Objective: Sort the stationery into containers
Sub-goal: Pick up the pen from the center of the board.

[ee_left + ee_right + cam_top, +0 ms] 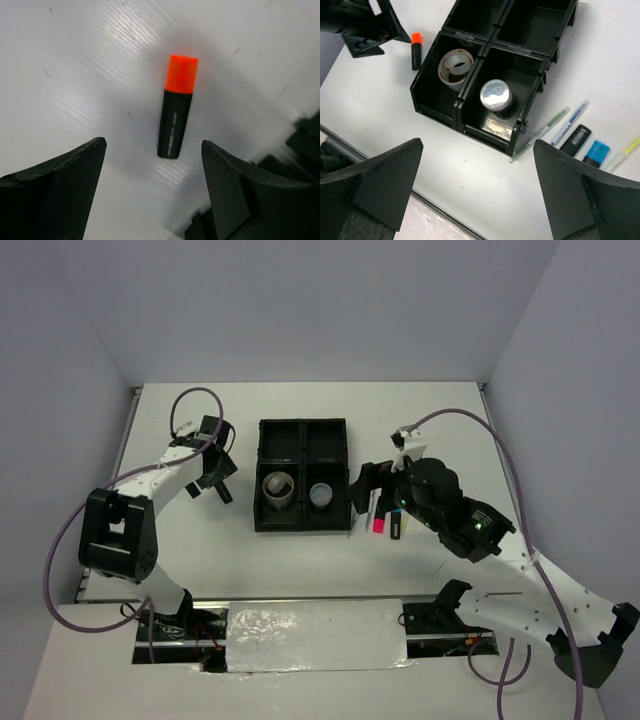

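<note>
White table holds the orange-capped stick left of the black tray, and we find it just ahead of the left gripper, whose jaws are spread wide, grasping nothing. Its long axis runs nearly straight away from the jaws, cap at the far end; the right gripper, across the tray, is much farther off.
</note>
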`<action>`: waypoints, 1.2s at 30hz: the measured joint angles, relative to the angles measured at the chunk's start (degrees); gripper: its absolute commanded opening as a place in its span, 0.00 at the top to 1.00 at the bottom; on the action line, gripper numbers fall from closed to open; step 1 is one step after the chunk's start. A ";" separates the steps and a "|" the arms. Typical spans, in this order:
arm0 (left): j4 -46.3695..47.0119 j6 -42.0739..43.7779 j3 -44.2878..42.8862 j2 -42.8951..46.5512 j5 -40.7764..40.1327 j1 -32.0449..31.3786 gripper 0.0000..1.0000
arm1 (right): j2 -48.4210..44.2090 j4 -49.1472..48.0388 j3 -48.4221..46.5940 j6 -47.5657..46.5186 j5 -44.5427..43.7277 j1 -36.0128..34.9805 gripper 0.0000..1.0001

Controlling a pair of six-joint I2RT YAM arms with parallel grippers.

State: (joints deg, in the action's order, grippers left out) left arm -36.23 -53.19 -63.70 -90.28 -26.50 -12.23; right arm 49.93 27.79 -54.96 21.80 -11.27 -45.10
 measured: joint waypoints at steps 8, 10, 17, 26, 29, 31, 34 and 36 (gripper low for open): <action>4.81 -0.61 -0.72 -11.06 0.02 3.82 0.14 | -8.09 3.63 1.86 0.04 -0.52 0.00 0.00; 6.23 -0.63 -1.25 -13.25 0.28 3.89 0.15 | -8.76 4.02 2.05 0.04 -0.50 0.00 0.00; 12.48 -0.79 -0.35 -14.14 0.83 3.89 0.68 | -8.83 4.98 2.10 0.02 -0.26 0.00 0.00; 13.25 0.31 6.40 -6.95 2.64 3.87 1.00 | -8.96 5.44 2.08 -0.28 -0.09 0.00 0.00; 9.25 1.90 5.77 -2.01 2.40 3.28 1.00 | -9.07 5.42 2.10 -0.48 -0.28 0.00 0.00; 8.33 4.07 3.23 1.77 2.82 2.43 1.00 | -9.07 5.40 2.10 -0.63 -0.52 0.00 0.00; 11.47 8.52 -2.32 5.11 6.05 0.68 1.00 | -9.05 4.92 2.73 -0.74 -1.05 0.04 0.00; 14.12 10.95 -5.79 5.27 8.57 -0.42 1.00 | -8.50 4.87 3.37 -0.70 -1.79 0.20 0.00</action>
State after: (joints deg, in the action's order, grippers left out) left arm -22.11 -42.24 -69.49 -85.01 -17.93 -12.64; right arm 41.43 32.67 -51.59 21.10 -13.06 -44.91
